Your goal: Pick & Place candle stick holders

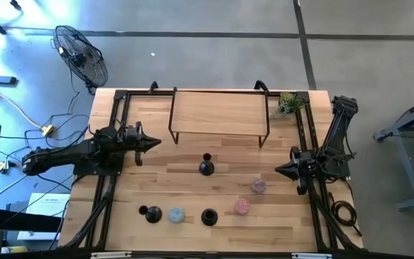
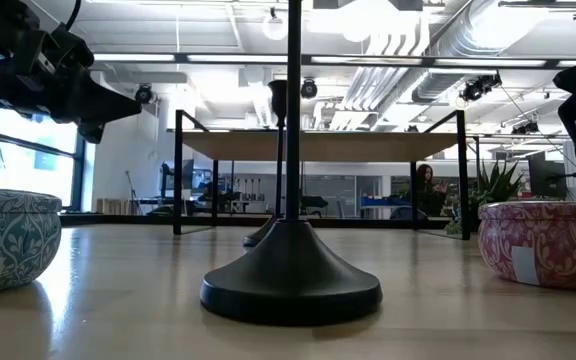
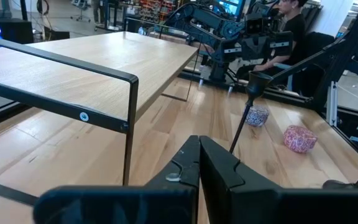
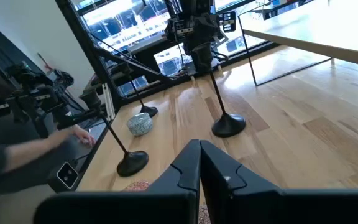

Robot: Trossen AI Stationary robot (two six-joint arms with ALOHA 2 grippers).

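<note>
Three black candlestick holders stand upright on their round bases on the wooden table: one at the middle [image 1: 205,167], one near the front edge [image 1: 209,216] and one at the front left [image 1: 149,213]. The front one fills the low view [image 2: 291,275]. My left gripper [image 1: 155,142] is shut and empty, above the table's left part, left of the middle holder [image 3: 247,112]. My right gripper [image 1: 279,170] is shut and empty, above the right part, with the holders ahead of it [image 4: 229,126].
A wooden shelf on a black metal frame [image 1: 220,114] stands at the far middle. A blue tin [image 1: 176,214] and two pink tins [image 1: 242,207] [image 1: 259,185] sit among the holders. A small plant [image 1: 287,104] is at the far right. A person's hand [image 4: 73,134] shows beyond the table.
</note>
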